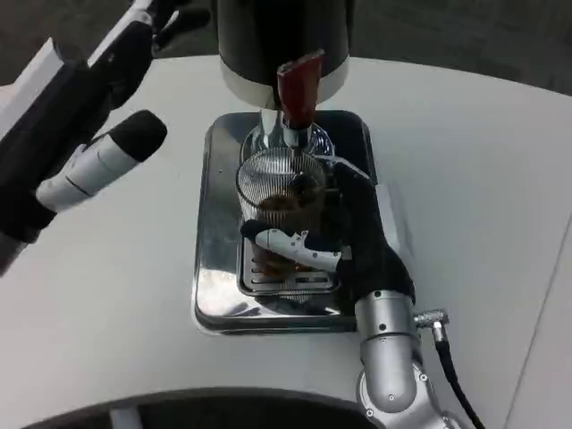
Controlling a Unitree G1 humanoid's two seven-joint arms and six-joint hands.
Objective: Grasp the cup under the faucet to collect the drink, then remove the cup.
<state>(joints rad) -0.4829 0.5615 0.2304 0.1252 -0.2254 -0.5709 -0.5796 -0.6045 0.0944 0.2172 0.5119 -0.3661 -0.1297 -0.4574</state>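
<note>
A clear ribbed glass cup stands on the drip grate of a shiny metal tray, right under the red faucet lever of a dark drink dispenser. Brown liquid shows in the cup's bottom. My right hand wraps around the cup from the right, with the thumb across its near side. My left hand is raised at the upper left, near the dispenser's side; how its fingers lie is hard to make out.
The white round table spreads to both sides of the tray. A black cable runs off my right wrist. My left forearm hangs over the table's left part.
</note>
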